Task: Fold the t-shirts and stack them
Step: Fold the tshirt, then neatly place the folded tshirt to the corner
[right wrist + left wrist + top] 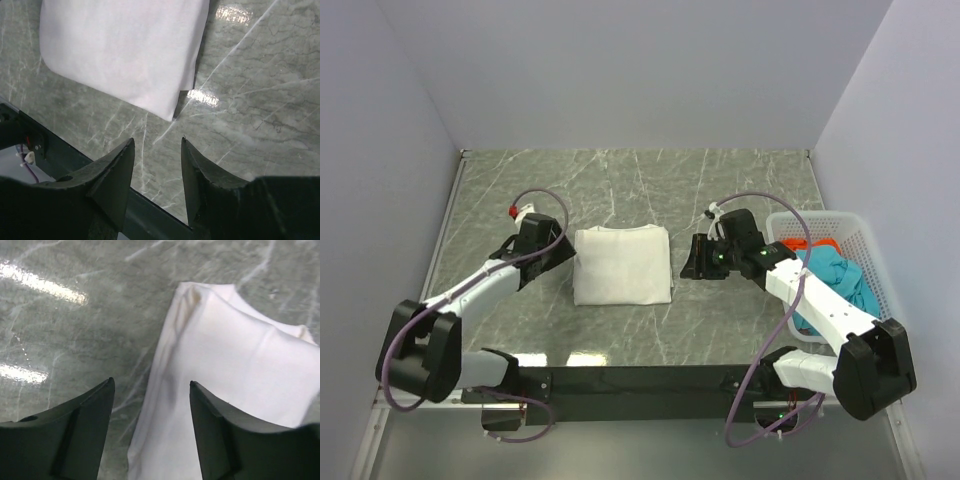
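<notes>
Left end effector (563, 257) hangs at the left edge of the folded white t-shirt (622, 265) in the middle of the overhead frame, jaws spread and holding nothing. In its wrist view the cloth's edge runs up between the two dark fingers (75, 435), and I cannot tell whether a fingertip touches the fabric. Right end effector (692, 262) sits just off the shirt's right edge, jaws likewise spread and empty; its wrist view shows only bare bench (260, 100) between them, with the shirt's corner in the upper left of that frame. By my reading, one garment of three is done: the white t-shirt lies on the bench as a flat, squared rectangle with a few soft creases along its top edge. The other two are not yet begun. The teal t-shirt (840, 275) is heaped in the white mesh basket (860, 222) at the right of the overhead frame, and the red-orange t-shirt (798, 243) shows beside it near the basket's upper left corner, both crumpled. What is left is to bring each out, fold it and lay it on the white one, so the task looks about a third along, with no stack yet. No writing can be read: the upturned face of the white t-shirt is plain, and no print, label or brand shows on the cloth, the basket or the arms.
</notes>
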Controlling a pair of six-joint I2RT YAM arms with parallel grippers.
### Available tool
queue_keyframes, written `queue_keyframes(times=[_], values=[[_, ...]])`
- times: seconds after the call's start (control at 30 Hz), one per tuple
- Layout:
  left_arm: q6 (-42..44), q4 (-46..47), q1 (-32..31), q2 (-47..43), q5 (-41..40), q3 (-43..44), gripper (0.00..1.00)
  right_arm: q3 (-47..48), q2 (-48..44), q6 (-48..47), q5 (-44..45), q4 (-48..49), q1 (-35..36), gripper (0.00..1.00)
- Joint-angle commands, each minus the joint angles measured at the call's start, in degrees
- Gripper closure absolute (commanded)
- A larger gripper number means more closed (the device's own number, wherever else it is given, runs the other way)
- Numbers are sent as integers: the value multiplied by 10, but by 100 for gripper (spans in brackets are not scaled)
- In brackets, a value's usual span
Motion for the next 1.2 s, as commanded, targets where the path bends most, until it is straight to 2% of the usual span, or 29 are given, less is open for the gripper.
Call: queue_keyframes(times=[0.0,0.13,0.17,0.37,0.6,0.83,1.17], values=[[-1,-14,-4,-38,30,0,32,2,-17,2,12,8,-2,51],[-2,-43,-4,-84,45,-2,27,7,16,27,9,38,-2,47],[2,-50,-4,-93,42,3,20,10,26,38,16,47,-2,44],[39,-126,14,-139,23,54,7,79,142,55,55,65,4,39],[91,-165,35,-214,-39,76,6,157,278,56,93,57,35,39],[127,-156,36,-296,-78,22,7,202,351,61,134,40,59,47],[151,-149,37,-326,-104,13,7,268,423,54,169,-4,115,49]])
